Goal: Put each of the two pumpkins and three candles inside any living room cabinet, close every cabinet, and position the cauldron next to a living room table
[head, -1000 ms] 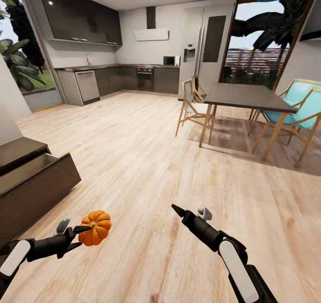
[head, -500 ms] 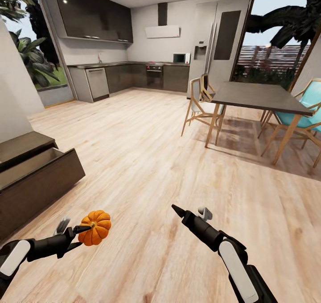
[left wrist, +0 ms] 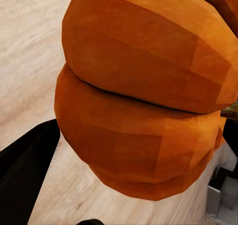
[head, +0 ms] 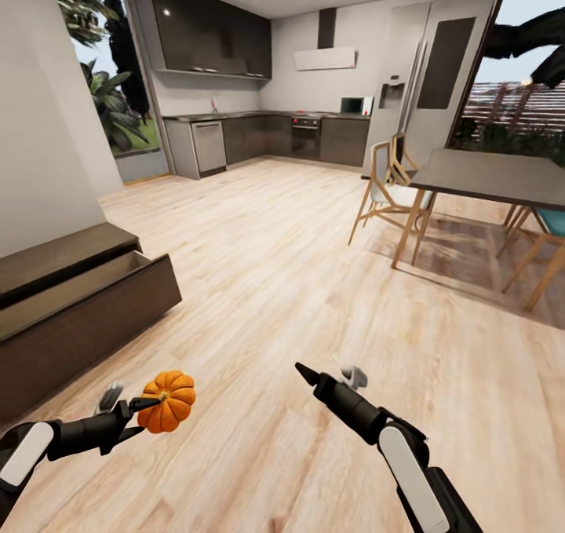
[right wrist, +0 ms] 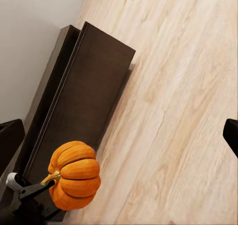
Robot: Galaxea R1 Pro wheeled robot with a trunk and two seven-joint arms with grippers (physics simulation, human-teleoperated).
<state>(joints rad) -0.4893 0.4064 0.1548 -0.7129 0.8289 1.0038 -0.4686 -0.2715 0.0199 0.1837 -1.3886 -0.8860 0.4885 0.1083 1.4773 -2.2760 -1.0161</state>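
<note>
Item: pumpkin point(head: 167, 401), orange, ribbed, short tan stem. Location: in the air above the wood floor point(head: 314, 282), low at my left side, pinched by my left jaws point(head: 147, 407). In the head view one dark finger lies along the stem end and the fruit sticks out past the fingertips. In the left wrist view the orange ribs point(left wrist: 144, 96) sit right against the lens, with a dark finger point(left wrist: 25, 170) at one edge. In the right wrist view the pumpkin point(right wrist: 74, 175) hangs over the floor just in front of the cabinet's drawer front.

Item: left jaws. State: closed on the pumpkin at its stem end.

Item: right jaws point(head: 326, 376). State: spread, two dark fingers apart, nothing between them. Location: above bare floor, well apart from the pumpkin.

Item: cabinet point(head: 78, 313), long, low, dark brown. Location: against the white wall at my left. State: its drawer is pulled out, pale inside; I cannot tell what, if anything, lies in it. In the right wrist view the drawer front point(right wrist: 84, 101) stands out from the cabinet body.

Item: dining table point(head: 490, 176), dark top, wooden legs, with chairs point(head: 384, 188) around it. Location: far right, well apart from the cabinet.

Item: kitchen units point(head: 267, 133), dark, along the far wall.
</note>
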